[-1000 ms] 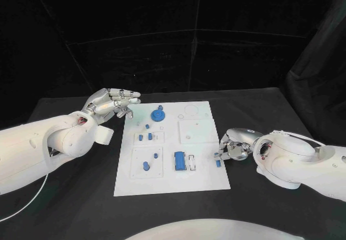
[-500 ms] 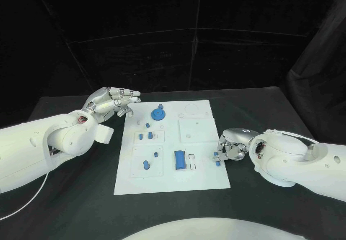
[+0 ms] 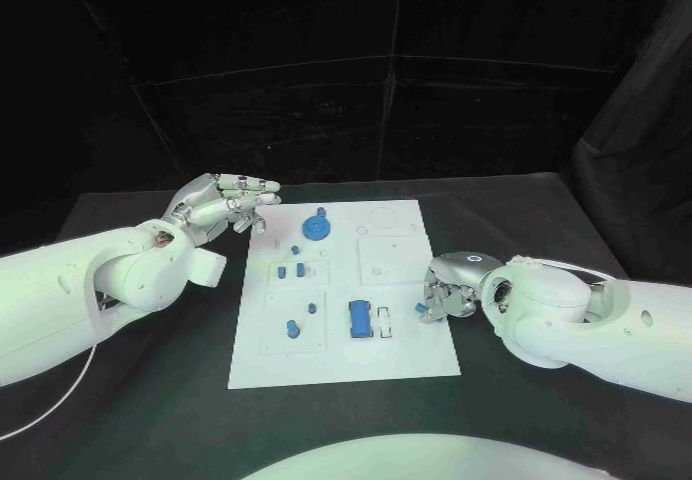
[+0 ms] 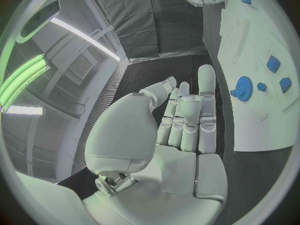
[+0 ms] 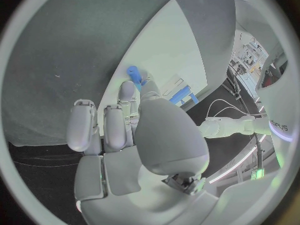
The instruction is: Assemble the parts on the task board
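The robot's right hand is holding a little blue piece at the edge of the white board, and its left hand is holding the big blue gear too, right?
Not quite. The left hand holds nothing: the head view shows it off the task board's far left corner, and the blue gear sits on the board untouched. The right hand does pinch a small blue part at the board's right edge.

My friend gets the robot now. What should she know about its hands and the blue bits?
Right hand pinches a small blue part over the task board's right edge.
Left hand is open, holding nothing, off the board's far left corner.
On the board: blue gear at the far end, small blue pieces mid-left, a long blue block near the middle.
Done: one part picked up. Left: seat it; which slot it fits, I cannot tell.
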Action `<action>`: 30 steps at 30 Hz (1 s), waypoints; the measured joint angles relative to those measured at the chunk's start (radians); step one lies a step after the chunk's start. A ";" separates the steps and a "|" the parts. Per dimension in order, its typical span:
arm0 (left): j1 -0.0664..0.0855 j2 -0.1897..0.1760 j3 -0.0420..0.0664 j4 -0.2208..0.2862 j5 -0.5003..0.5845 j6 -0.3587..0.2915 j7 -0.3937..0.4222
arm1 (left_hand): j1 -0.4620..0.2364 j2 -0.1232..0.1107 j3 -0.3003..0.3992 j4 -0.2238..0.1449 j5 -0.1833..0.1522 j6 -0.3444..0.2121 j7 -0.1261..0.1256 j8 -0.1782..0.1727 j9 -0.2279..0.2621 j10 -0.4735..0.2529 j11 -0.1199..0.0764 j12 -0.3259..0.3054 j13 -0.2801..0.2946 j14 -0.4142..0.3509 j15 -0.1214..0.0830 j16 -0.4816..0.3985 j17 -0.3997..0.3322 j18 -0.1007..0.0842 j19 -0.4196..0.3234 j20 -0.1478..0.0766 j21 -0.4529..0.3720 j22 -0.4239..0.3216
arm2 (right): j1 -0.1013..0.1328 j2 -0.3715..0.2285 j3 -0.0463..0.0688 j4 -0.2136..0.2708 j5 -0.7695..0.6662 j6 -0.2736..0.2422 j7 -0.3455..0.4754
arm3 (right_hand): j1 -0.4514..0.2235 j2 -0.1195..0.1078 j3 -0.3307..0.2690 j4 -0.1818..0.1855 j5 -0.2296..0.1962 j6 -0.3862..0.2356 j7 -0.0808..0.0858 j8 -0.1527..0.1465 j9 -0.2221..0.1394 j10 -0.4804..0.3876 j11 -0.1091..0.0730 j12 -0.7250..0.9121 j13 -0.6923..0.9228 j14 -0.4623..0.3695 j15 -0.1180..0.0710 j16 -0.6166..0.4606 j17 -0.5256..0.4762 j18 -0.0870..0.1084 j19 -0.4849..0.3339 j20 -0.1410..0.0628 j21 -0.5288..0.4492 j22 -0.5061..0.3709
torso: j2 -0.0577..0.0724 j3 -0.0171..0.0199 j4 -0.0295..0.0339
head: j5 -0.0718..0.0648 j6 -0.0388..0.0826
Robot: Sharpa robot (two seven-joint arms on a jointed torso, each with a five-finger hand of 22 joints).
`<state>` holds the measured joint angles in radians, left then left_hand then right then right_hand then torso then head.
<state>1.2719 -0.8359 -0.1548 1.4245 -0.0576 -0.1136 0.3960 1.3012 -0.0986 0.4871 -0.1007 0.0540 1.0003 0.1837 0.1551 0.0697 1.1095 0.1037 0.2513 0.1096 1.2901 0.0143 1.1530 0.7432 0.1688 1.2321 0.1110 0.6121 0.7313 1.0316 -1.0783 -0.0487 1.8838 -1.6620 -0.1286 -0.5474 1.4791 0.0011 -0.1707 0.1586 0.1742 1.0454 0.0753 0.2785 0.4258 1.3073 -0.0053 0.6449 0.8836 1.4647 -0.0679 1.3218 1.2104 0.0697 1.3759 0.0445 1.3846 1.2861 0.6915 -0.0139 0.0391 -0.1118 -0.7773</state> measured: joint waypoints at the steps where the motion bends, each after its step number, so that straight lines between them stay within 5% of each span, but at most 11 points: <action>1: 0.000 0.000 0.000 0.000 0.000 0.000 0.000 | 0.000 0.000 0.000 0.000 0.000 0.000 0.000 0.000 0.000 0.000 0.000 0.000 0.000 0.000 0.000 0.000 0.000 0.000 0.000 0.000 0.000 0.000 | 0.000 0.004 0.000 0.000 -0.010 0.002 0.000 | 0.009 0.003 0.007 -0.007 -0.002 -0.001 0.001 -0.001 0.000 -0.002 -0.002 -0.005 -0.002 0.000 0.000 0.000 0.000 0.000 -0.001 -0.001 0.000 0.000 | 0.000 -0.0001 0.0002 | 0.000 0.000; 5: 0.000 -0.002 0.000 0.001 0.000 0.000 0.000 | 0.000 0.000 0.000 0.000 0.000 0.000 0.000 0.000 0.000 0.000 0.000 0.000 0.000 0.000 0.000 0.000 0.000 0.000 0.000 0.000 0.000 0.000 | -0.002 0.012 0.001 0.003 -0.042 0.009 0.003 | 0.033 0.011 0.023 -0.023 0.012 -0.006 0.001 -0.016 -0.003 -0.007 -0.003 -0.018 -0.011 0.000 0.000 0.000 0.000 0.000 -0.004 -0.004 0.000 -0.001 | 0.000 -0.0001 0.0005 | 0.002 0.000; 12: 0.000 -0.004 0.000 0.001 0.000 0.000 0.000 | 0.000 0.000 -0.003 -0.003 0.000 0.000 0.000 0.000 0.000 0.000 0.000 0.000 0.000 0.000 0.000 0.000 0.000 0.000 0.000 0.000 0.000 0.000 | -0.007 -0.001 -0.002 0.023 -0.042 -0.007 0.005 | 0.041 0.016 0.082 -0.006 0.205 -0.010 -0.001 -0.032 -0.012 -0.011 0.000 -0.024 -0.013 0.000 0.000 0.000 0.011 0.000 -0.004 -0.004 0.000 0.007 | 0.000 0.0001 0.0005 | 0.004 0.001; 21: 0.000 -0.003 0.000 0.000 0.000 0.001 -0.001 | 0.000 0.000 -0.003 -0.003 0.000 0.000 0.000 0.000 0.000 0.000 0.000 0.000 0.000 0.000 0.000 0.000 0.000 0.000 0.000 0.000 0.000 0.000 | -0.011 -0.030 -0.007 0.053 0.084 -0.069 -0.005 | 0.031 0.023 0.166 0.034 0.249 -0.007 0.000 -0.056 -0.028 -0.008 -0.002 -0.022 -0.006 0.000 0.000 0.003 0.023 0.000 0.000 0.000 0.000 0.017 | 0.000 0.0004 0.0003 | 0.001 0.002; 30: -0.001 -0.002 0.000 -0.001 0.000 0.001 -0.001 | 0.000 0.000 -0.003 -0.003 0.000 0.000 0.000 0.000 0.000 0.000 0.000 0.000 0.000 0.000 0.000 0.000 0.000 0.000 0.000 0.000 0.000 0.000 | -0.013 -0.042 -0.008 0.097 0.212 -0.138 -0.007 | -0.049 -0.041 0.262 0.095 0.253 0.009 -0.002 -0.064 -0.034 0.015 0.000 0.004 0.013 0.000 0.000 0.016 0.041 0.000 0.012 0.000 0.011 0.022 | 0.000 0.0006 0.0004 | 0.004 -0.002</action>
<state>1.2710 -0.8384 -0.1551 1.4239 -0.0576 -0.1125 0.3953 1.3012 -0.0986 0.4842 -0.1035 0.0540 1.0003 0.1837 0.1551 0.0697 1.1095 0.1038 0.2513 0.1094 1.2901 0.0144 1.1530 0.7434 0.1688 1.2321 0.1110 0.6121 0.7315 1.0189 -1.1202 -0.0563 1.9809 -1.4497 -0.2666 -0.5548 1.4298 -0.0402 0.0917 0.2539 0.4272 1.0542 0.0732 0.2140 0.3914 1.3227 -0.0057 0.6490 0.8970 1.4647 -0.0679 1.3378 1.2514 0.0698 1.3874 0.0442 1.3960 1.3081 0.6919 -0.0133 0.0395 -0.1080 -0.7795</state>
